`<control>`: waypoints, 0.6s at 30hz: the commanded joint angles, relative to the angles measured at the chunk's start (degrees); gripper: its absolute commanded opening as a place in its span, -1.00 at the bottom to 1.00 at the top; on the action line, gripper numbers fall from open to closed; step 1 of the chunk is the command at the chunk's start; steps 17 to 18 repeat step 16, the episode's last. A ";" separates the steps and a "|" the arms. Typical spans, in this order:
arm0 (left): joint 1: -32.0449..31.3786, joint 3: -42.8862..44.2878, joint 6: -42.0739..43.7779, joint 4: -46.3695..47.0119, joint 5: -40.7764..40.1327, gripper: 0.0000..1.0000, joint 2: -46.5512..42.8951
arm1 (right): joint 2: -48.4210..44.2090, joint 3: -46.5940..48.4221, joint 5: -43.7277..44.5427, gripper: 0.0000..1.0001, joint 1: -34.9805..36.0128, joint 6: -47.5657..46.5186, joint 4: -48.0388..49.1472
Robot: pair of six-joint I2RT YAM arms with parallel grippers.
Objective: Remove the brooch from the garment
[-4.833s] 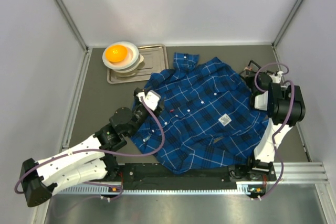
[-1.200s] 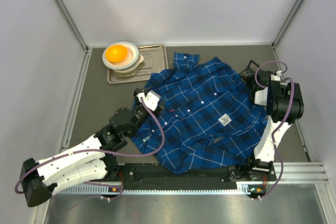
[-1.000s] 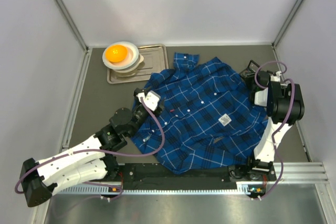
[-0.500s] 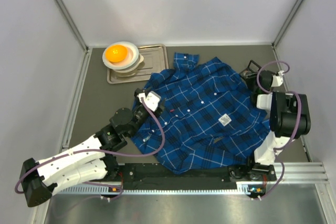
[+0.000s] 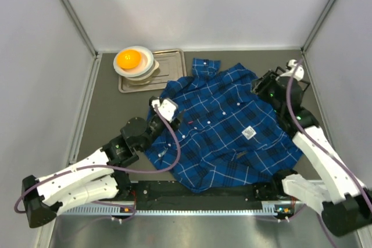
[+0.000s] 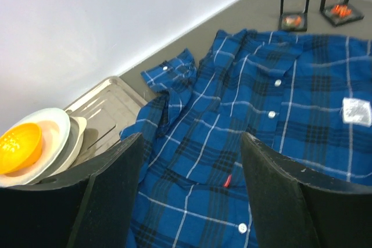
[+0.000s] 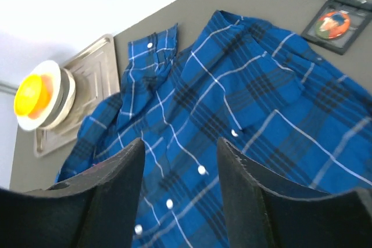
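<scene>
The garment (image 5: 224, 123), a dark-blue plaid shirt with white buttons, lies spread on the grey table, a white square tag (image 5: 249, 133) on its front. What looks like the brooch (image 7: 332, 24), a small round orange-and-green piece, sits in a black box off the shirt's right shoulder. My right gripper (image 5: 261, 88) hovers open above that shoulder, nothing between its fingers (image 7: 180, 143). My left gripper (image 5: 168, 114) hangs open over the shirt's left side (image 6: 190, 143), above a pocket with a small red tab (image 6: 227, 181).
A metal tray (image 5: 171, 62) at the back left carries stacked white dishes and an orange bowl (image 5: 129, 58). A second black box (image 6: 340, 9) with an orange-red item stands beside the first. Grey walls close in on both sides.
The right arm has lifted away from the black boxes at the back right and reached left over the shirt's shoulder, its jaws opening wider. The left arm has stayed put.
</scene>
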 commanded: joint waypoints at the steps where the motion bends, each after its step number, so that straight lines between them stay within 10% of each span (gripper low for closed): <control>1: 0.00 9.48 -11.21 -7.83 0.47 0.45 -3.43 | -15.55 4.64 -3.02 0.13 0.50 -8.51 -24.23; 10: -0.09 12.04 -30.84 -19.46 -2.86 0.47 -20.39 | -30.98 15.01 -12.86 0.95 0.41 -9.31 -37.46; 18: -0.09 16.60 -36.29 -25.52 -5.24 0.97 -25.76 | -35.28 18.88 -17.36 0.98 0.41 -8.60 -36.06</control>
